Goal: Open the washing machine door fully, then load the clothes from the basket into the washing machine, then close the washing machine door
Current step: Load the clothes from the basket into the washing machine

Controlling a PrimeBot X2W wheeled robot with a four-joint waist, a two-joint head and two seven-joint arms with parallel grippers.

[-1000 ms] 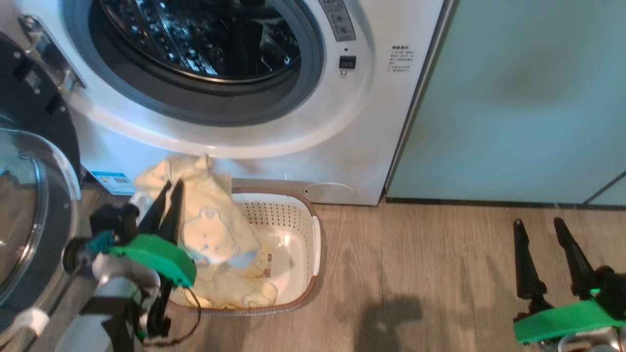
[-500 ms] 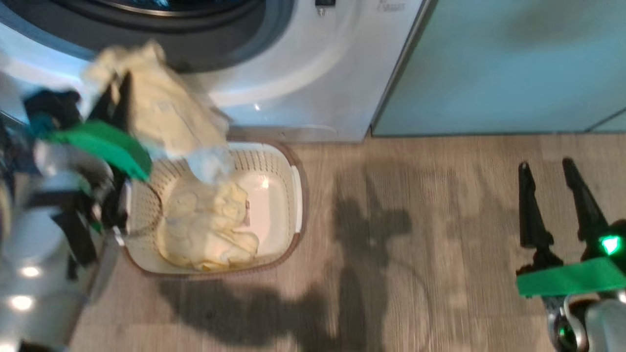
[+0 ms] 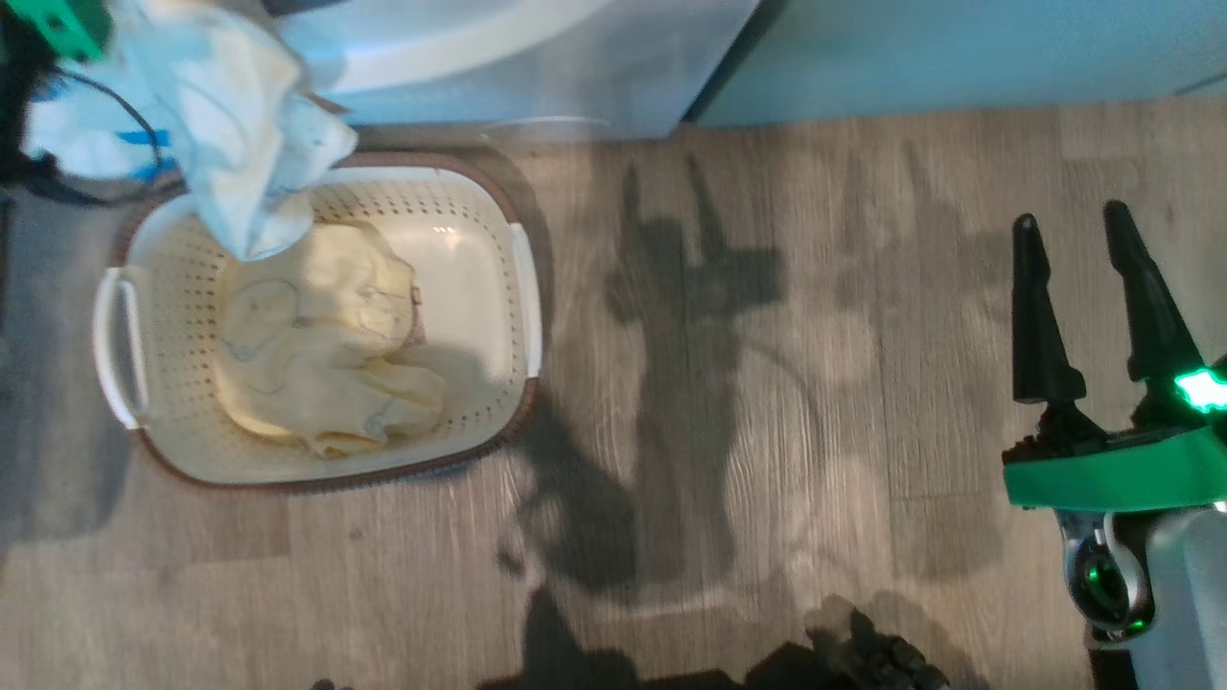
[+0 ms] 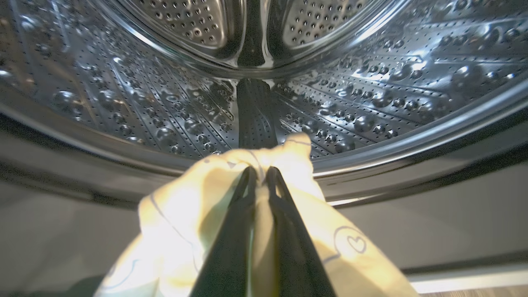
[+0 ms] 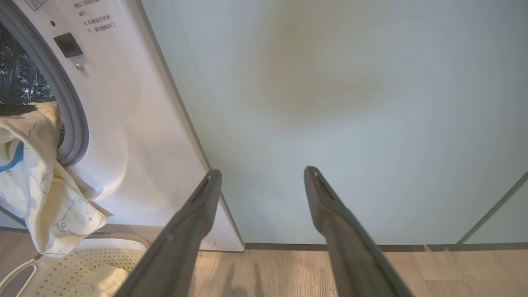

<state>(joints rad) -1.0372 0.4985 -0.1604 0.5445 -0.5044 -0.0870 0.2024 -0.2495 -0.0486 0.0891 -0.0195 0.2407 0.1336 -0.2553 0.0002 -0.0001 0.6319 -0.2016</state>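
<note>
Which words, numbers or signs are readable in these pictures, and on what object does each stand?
Nothing can be quoted with certainty.
The grey printed lines on the big white front-loading washing machine: too small to read.
On the pale yellow cloth garment: only drawn bears and hearts, no letters.

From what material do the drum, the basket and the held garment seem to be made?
The drum looks like polished steel: mirror-bright, perforated, bumpy. The basket seems to be moulded plastic, matte cream: regular holes, brown rim. The garment in the left claw appears to be soft thin cloth, perhaps cotton: it creases and hangs limp.
</note>
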